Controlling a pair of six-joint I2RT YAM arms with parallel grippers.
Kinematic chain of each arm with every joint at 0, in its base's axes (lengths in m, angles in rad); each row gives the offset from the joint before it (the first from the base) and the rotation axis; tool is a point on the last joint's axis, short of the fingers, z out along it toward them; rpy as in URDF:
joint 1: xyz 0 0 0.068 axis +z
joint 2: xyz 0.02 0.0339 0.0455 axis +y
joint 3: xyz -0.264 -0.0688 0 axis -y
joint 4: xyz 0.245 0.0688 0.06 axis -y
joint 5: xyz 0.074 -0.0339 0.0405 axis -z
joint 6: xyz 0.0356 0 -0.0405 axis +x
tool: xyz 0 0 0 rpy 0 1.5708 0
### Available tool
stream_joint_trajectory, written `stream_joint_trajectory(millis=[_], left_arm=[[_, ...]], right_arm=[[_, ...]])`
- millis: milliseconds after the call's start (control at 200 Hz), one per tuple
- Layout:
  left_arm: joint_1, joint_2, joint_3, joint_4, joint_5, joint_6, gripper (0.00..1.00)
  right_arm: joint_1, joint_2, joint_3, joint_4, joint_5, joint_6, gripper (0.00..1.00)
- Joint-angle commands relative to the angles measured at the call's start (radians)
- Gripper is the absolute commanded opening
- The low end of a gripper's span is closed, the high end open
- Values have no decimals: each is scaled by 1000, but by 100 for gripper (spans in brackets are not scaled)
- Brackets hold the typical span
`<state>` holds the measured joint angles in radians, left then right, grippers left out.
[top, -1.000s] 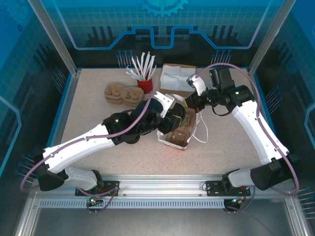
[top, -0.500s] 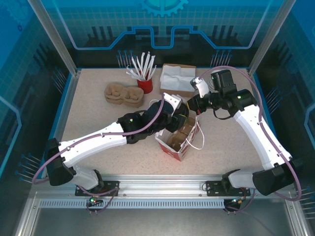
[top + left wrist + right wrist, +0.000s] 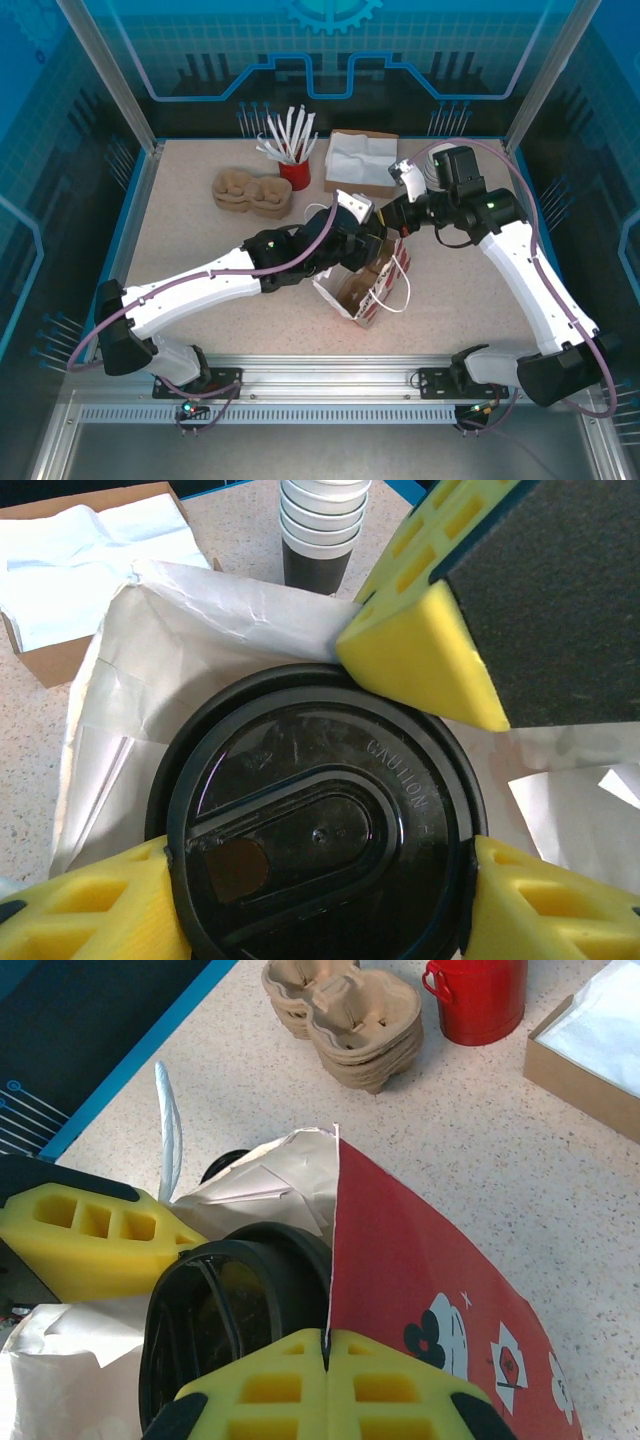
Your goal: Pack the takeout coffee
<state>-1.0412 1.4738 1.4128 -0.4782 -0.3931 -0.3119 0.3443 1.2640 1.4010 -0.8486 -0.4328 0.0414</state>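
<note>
Left wrist view: left tool (image 3: 318, 905) clamped on coffee (image 3: 320, 810), lid between its fingers, just above the bag (image 3: 420, 1280) mouth. Beside it, right tool (image 3: 328, 1385) pinches the bag wall shut-fingered, spreading it. Step: insertion. Next, likely: lower straight, then release.

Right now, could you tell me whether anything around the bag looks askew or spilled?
The paper bag leans sideways with a creased mouth, its edge pinched by the right gripper. The left gripper holds the lidded takeout coffee at the opening. No spill visible.
</note>
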Motion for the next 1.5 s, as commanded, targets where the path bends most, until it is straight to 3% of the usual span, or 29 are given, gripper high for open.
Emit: stream_joint_trajectory(millis=[0, 245, 555, 950, 1496], left_arm=[[-13, 17, 32, -35, 0, -22, 59], [-17, -32, -4, -63, 12, -36, 59], [-14, -73, -84, -6, -64, -53, 60], [-14, -37, -170, 147, -106, -1, 60], [3, 2, -210, 168, -242, -14, 59]], right_arm=[[18, -3, 3, 65, -95, -1, 0], [24, 52, 25, 108, -108, 40, 0], [41, 80, 37, 160, -153, 50, 0], [57, 115, 82, 115, -182, 33, 0], [63, 125, 84, 85, -213, -10, 0]])
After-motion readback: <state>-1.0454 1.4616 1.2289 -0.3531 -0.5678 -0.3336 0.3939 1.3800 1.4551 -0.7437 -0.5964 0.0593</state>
